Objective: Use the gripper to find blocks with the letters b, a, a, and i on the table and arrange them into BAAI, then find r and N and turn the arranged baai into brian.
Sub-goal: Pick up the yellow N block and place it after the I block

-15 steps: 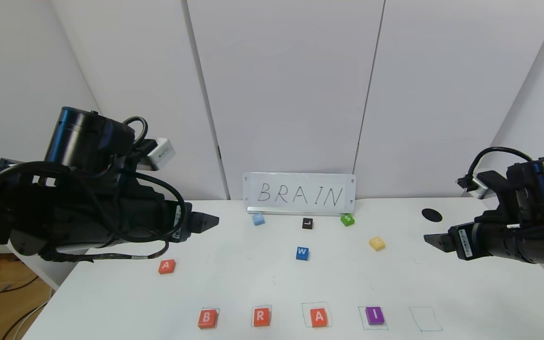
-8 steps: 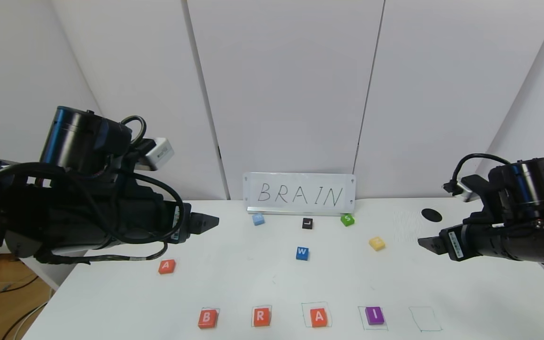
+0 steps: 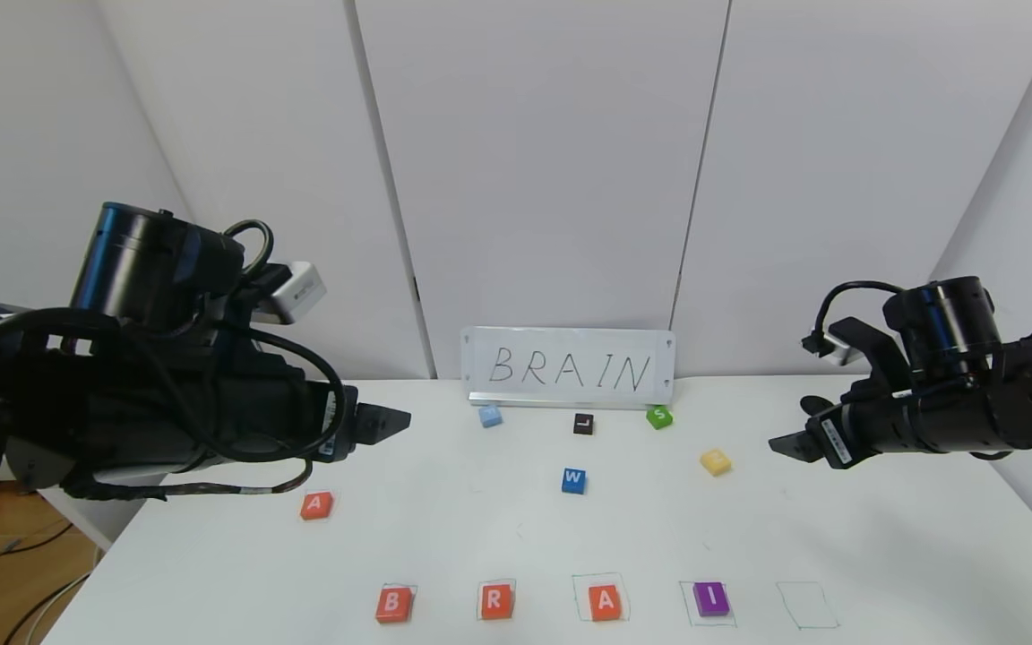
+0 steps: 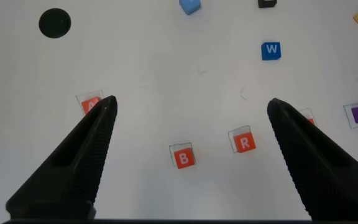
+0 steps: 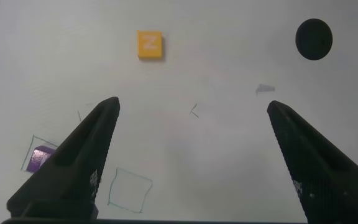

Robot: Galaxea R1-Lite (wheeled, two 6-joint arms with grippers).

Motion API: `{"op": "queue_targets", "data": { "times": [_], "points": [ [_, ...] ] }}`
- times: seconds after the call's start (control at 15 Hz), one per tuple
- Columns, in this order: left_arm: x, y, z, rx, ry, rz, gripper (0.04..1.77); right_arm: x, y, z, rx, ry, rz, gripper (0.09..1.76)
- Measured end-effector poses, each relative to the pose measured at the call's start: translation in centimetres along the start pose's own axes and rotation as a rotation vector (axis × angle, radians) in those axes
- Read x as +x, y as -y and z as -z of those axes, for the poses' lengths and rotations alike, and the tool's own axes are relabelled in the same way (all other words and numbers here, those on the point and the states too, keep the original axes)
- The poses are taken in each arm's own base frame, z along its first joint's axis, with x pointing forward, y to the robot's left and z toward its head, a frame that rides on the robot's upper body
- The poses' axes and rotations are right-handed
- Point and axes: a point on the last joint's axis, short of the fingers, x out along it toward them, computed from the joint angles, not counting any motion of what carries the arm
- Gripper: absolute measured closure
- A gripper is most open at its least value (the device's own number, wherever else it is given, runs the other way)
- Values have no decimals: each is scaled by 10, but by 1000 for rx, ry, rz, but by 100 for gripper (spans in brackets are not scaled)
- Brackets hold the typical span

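Four squares along the near edge of the table are filled — B, R, A, I — and the fifth square is bare. So N is the step in hand. My right jaws hover near it, wide open and empty. Next I reach over N, drop, close, then carry it to that square. My left jaws, open and empty too, hang above the spare A.

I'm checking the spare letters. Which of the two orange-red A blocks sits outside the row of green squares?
The A block lying alone below the left gripper, in a drawn square of its own. The other A sits inside a green square, between R and I.
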Motion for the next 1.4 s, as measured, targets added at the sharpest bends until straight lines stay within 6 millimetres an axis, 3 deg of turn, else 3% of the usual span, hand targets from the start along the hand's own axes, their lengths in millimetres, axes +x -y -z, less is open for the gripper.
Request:
{"op": "queue_targets", "data": {
  "times": [0.47, 0.93, 1.4],
  "points": [
    [3, -7, -2, 2, -4, 5, 9, 34, -7, -5, -11, -40, -37, 14],
    [5, -9, -2, 14, -12, 19, 9, 44, -8, -5, -10, -51, -43, 14],
    [11, -10, 1, 15, -32, 18, 9, 96, -25, -10, -27, -87, -81, 14]
  ]
}}
